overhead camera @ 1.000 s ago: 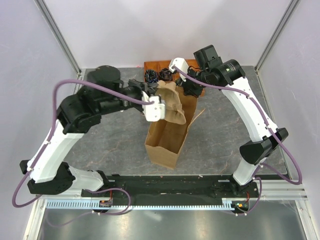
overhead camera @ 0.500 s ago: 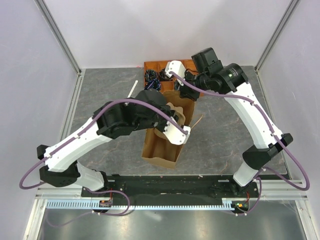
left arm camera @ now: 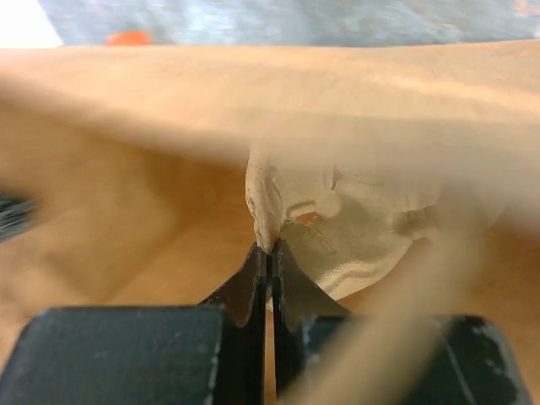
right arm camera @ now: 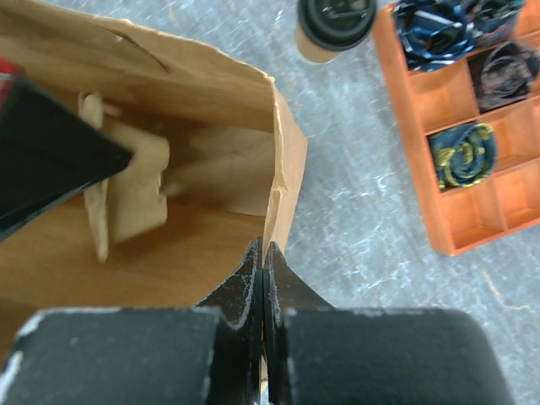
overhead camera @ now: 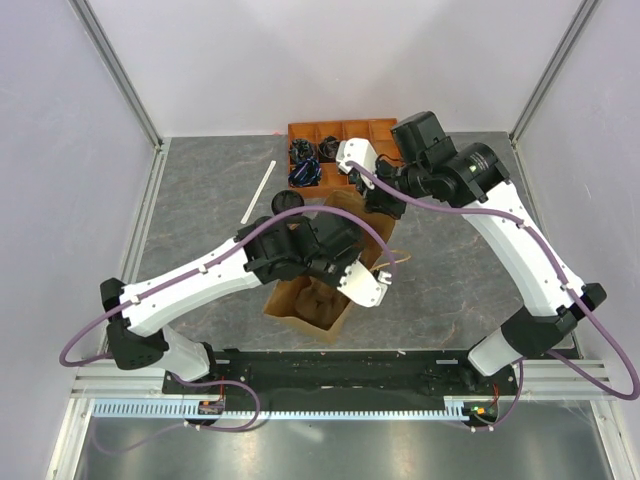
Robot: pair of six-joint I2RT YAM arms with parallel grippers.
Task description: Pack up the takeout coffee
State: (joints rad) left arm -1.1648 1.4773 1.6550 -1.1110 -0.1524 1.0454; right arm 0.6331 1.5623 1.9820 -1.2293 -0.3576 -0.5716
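Observation:
The takeout coffee [overhead camera: 290,203], a small brown cup with a black lid, stands on the table behind the paper bag [overhead camera: 300,312]; it also shows in the right wrist view [right arm camera: 336,25]. My left gripper [left arm camera: 268,249] is inside the bag, shut on the edge of the tan moulded cup carrier [left arm camera: 363,224]. In the top view my left arm covers most of the bag's mouth. My right gripper [right arm camera: 263,246] is shut on the bag's rim [right arm camera: 283,152] at its far right corner, holding it open. The carrier [right arm camera: 126,190] shows inside the bag.
An orange compartment tray [overhead camera: 345,135] with dark rolled items stands at the back; it also shows in the right wrist view [right arm camera: 472,169]. A white stick [overhead camera: 262,190] lies left of the cup. The bag stands near the table's front edge.
My left arm has swung right and down, carrying the carrier from above the bag into it. The bag has shifted nearer and left. The coffee cup has come into view behind it.

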